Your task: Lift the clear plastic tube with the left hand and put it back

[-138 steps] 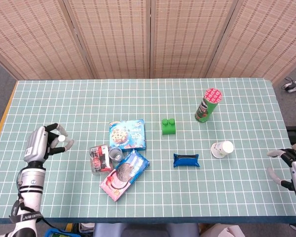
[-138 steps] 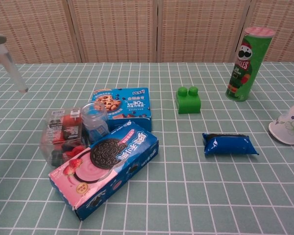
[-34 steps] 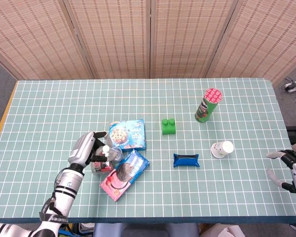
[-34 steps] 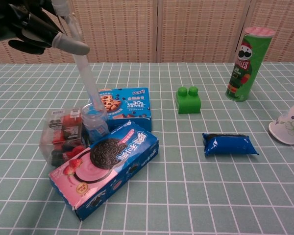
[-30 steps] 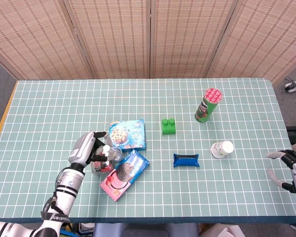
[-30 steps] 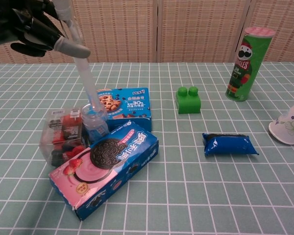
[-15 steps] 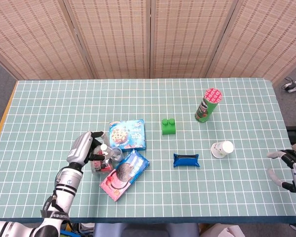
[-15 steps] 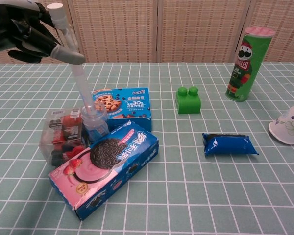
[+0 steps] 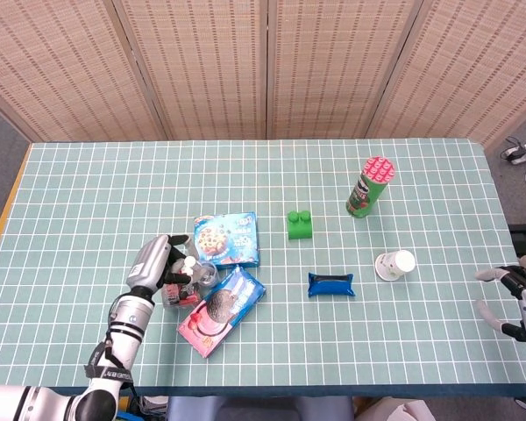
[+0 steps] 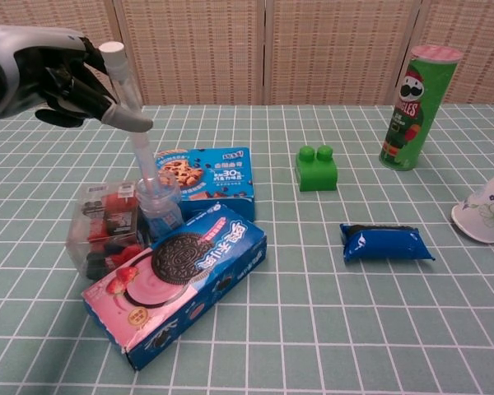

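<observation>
On the tabletop [image 9: 88, 193], a cluster sits left of centre: a cookie box [image 10: 206, 172] at the back, a small jar [image 10: 158, 207] just in front of it, a snack tub [image 10: 105, 228] to the jar's left, and a biscuit box [image 10: 177, 280] nearest the front edge — touching the jar and tub. The tube [image 10: 134, 132] stands tilted with its lower end in the jar, held at its upper part by the left hand [image 10: 53, 75]. Right of the cluster lies a toy brick [image 10: 316, 168]; in front and right of it, a flat packet [image 10: 386, 243]. A crisp can [image 10: 412, 106] stands upright behind right — an upside-down cup [image 10: 487, 209] stands in front of it. The right hand [image 9: 519, 294] hovers at the far right edge.
</observation>
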Available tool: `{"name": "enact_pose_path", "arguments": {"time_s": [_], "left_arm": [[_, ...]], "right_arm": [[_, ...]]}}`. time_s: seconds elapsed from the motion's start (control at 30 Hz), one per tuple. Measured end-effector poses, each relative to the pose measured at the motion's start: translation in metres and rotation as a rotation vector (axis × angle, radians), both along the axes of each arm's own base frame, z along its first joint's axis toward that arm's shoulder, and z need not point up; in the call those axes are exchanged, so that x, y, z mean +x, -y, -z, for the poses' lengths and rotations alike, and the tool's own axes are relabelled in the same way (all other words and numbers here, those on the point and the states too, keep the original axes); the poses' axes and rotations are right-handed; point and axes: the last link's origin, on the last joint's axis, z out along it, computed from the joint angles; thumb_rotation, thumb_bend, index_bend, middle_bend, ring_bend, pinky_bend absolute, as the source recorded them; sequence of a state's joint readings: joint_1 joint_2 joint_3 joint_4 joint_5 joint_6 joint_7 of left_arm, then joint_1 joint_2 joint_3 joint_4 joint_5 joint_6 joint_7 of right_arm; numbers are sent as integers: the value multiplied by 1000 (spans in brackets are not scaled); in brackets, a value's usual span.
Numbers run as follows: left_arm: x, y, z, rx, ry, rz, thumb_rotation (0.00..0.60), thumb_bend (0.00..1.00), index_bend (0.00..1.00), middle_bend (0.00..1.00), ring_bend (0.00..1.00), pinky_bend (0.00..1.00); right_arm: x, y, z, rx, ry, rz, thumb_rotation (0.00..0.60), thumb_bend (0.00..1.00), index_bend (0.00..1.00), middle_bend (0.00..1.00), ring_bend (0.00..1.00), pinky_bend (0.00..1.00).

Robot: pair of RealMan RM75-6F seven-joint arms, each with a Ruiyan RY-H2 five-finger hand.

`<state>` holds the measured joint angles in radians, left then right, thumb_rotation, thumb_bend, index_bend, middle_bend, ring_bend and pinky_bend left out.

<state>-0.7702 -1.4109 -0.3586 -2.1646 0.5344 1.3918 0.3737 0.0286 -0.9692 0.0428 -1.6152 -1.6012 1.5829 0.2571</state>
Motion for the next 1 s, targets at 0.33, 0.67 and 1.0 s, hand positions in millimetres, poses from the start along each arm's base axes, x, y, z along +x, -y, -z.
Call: {"name": "enact_pose_path", "arguments": {"time_s": [0.33,0.67,1.0], "left_arm": [[-6,-3,22,26,-43,25,600,252,762,1000,1000,1000],[-14,-4,33,4,-49,13,600,252,760,1000,1000,1000],[-20,-4,41,-12,-48,10,600,252,736,1000,1000,1000]], "right_arm": [[-1,1,-1,1,2,4,600,266,396,436,330,511],[-2,2,-1,1,3,7,600,265,396,436,330,511],[-2,1,-1,-1,4,6,600,266,397,436,330,511]]}}
